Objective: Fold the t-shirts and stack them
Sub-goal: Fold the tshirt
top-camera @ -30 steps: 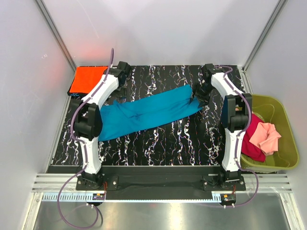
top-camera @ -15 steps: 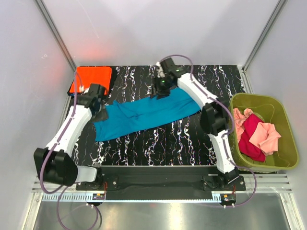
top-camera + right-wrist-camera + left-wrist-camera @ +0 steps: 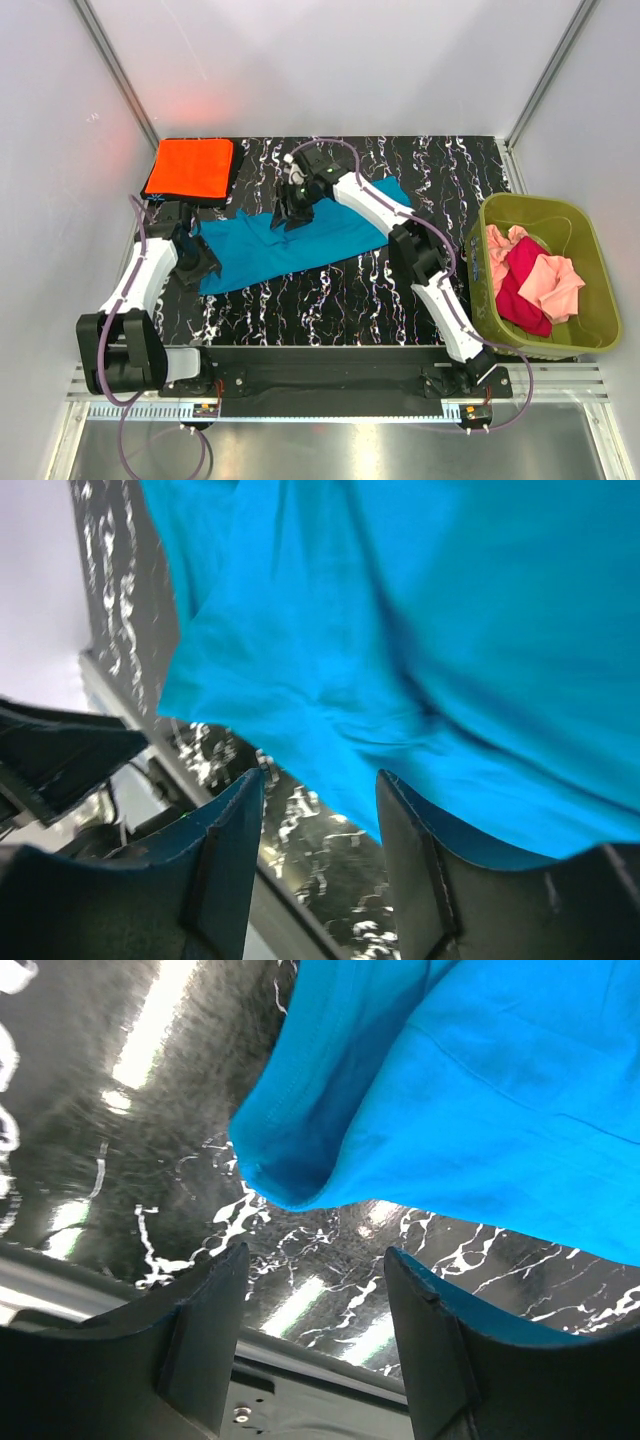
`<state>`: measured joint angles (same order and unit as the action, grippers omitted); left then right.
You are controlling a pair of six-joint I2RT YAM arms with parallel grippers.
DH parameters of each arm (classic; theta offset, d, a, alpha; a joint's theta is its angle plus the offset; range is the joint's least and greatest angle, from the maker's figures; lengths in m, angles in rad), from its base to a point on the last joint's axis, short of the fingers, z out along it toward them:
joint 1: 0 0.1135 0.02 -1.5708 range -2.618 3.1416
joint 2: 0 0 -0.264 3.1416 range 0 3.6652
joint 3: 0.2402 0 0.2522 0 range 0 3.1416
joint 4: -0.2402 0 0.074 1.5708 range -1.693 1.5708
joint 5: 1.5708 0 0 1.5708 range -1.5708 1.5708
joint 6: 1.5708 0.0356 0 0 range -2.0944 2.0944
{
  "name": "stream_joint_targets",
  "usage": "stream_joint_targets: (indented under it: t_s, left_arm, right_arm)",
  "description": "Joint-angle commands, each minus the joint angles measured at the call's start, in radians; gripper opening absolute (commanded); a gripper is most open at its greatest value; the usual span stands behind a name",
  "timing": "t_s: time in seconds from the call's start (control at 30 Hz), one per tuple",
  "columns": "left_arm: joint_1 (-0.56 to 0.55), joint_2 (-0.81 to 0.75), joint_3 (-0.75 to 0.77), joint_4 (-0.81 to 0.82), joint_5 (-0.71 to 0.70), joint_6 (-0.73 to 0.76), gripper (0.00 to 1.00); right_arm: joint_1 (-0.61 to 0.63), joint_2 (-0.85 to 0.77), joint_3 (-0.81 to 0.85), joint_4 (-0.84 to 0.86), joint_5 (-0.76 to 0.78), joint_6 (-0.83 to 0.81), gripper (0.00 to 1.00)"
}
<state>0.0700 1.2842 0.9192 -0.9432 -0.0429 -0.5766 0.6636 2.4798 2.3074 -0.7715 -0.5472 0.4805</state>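
One teal-blue t-shirt (image 3: 300, 240): it lies flat as a long slanted band across the middle of the black marbled table (image 3: 350, 295). Its lower end is toward the left arm and its upper end reaches toward the far right.
Teal cloth up close: soft and plain, rumpled into shallow creases. The left wrist view shows a stitched hem curling round the near-left corner.
Orange t-shirt (image 3: 190, 168): folded into a neat rectangle at the far left corner of the table, apart from the teal one.
Olive-green bin (image 3: 565, 222): stands just off the table's right edge, open at the top.
In the bin: a magenta-red t-shirt (image 3: 520, 298) lies crumpled along the middle, with a pink t-shirt (image 3: 560, 283) bunched on top of it. More pink cloth shows at the bin's far left side, and I cannot tell whether that is a separate shirt.
Left gripper (image 3: 195, 265): down at the lower left end of the teal shirt. Its fingers (image 3: 200, 1330) stand well apart with bare marble between them. The shirt's corner hangs just past the tips, and nothing is held.
Right gripper (image 3: 290, 212): over the far edge of the teal shirt, about midway along it. Its wrist view is blurred, but the fingers (image 3: 225, 865) are spread with table showing in the gap. The cloth's edge sits just beyond them, and I see nothing pinched.
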Motion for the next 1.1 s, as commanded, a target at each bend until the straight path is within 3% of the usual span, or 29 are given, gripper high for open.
stream_joint_targets:
  t_s: [0.0,0.27,0.7,1.07]
  left_arm:
    - [0.02,-0.007,-0.029,0.066,0.09,-0.02,0.61]
    - [0.066,0.075,-0.051,0.072,0.064,-0.031,0.57]
    - [0.192,0.271,-0.094,0.098,0.064,-0.048,0.36]
    - [0.205,0.305,-0.095,0.098,0.054,-0.048,0.36]
  right_arm:
    - [0.024,0.008,0.024,0.04,-0.059,0.066,0.56]
    - [0.048,0.014,-0.046,0.1,-0.105,0.121,0.55]
    - [0.067,0.113,-0.013,0.15,-0.145,0.184,0.49]
    - [0.062,0.12,0.004,0.153,-0.019,0.214,0.47]
